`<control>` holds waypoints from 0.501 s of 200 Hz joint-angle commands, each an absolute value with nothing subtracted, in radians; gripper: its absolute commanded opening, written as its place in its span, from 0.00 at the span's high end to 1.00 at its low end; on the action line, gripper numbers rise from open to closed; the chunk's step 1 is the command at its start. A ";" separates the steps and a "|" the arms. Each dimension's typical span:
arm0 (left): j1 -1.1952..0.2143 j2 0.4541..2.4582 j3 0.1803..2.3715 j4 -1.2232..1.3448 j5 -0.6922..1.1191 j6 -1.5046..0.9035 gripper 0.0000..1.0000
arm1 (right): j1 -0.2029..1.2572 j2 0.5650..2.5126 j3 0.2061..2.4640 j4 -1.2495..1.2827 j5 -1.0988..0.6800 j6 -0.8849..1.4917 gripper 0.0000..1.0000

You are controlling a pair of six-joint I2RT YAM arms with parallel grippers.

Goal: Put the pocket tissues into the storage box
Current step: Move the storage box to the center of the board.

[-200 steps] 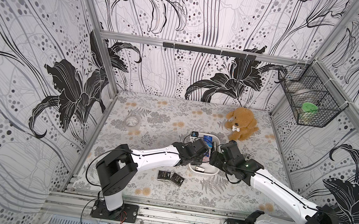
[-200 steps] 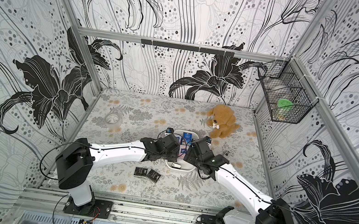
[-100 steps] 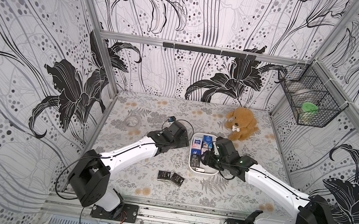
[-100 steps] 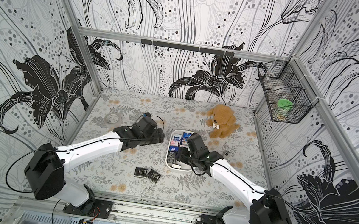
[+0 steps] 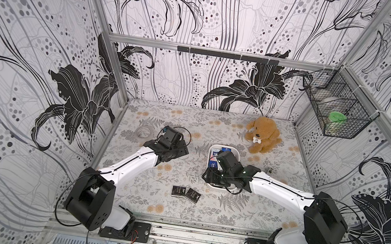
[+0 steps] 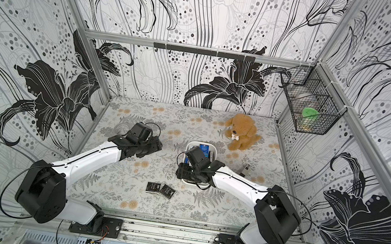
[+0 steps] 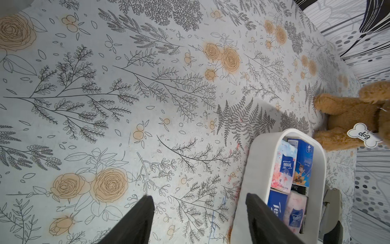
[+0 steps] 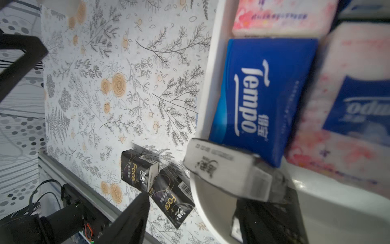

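The white storage box (image 5: 211,153) (image 6: 188,151) lies mid-table and holds several pocket tissues: a dark blue packet (image 8: 261,95), pink-white ones (image 8: 280,17) and a light blue one (image 7: 302,166). A black-and-white packet (image 8: 228,171) leans blurred over the box's near rim. Two black packets (image 5: 178,191) (image 5: 193,195) lie on the table nearer the front. My right gripper (image 5: 212,180) (image 8: 200,211) is open astride the near rim, one finger in the box and one outside. My left gripper (image 5: 181,149) (image 7: 199,202) hangs open and empty left of the box.
A brown plush dog (image 5: 263,138) sits behind the box to the right. A tape roll (image 5: 143,132) lies at the back left, close to the left wrist. A small black stick (image 5: 270,170) lies right of the box. A wire basket (image 5: 334,114) hangs on the right wall.
My left arm has drawn back from over the box to its left side and opened. My right gripper has slid toward the box's near end, and a black-and-white packet now rests loose on the rim.
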State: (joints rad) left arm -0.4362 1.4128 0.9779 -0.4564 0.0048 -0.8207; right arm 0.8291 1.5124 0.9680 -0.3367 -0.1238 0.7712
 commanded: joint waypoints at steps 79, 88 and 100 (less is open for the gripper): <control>-0.405 1.397 0.983 -0.432 0.033 -0.793 0.26 | 0.817 1.365 1.031 -0.463 0.020 0.741 0.23; -0.401 1.395 0.978 -0.427 0.041 -0.797 0.26 | 0.801 1.342 1.026 -0.488 0.058 0.744 0.21; -0.395 1.390 0.970 -0.419 0.058 -0.803 0.24 | 0.755 1.319 1.013 -0.522 0.074 0.751 0.21</control>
State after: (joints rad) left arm -0.4107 1.4067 0.9779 -0.4557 0.0269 -0.8131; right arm 0.8143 1.3735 1.0172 -0.4164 -0.0299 0.7578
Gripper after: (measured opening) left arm 0.748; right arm 0.788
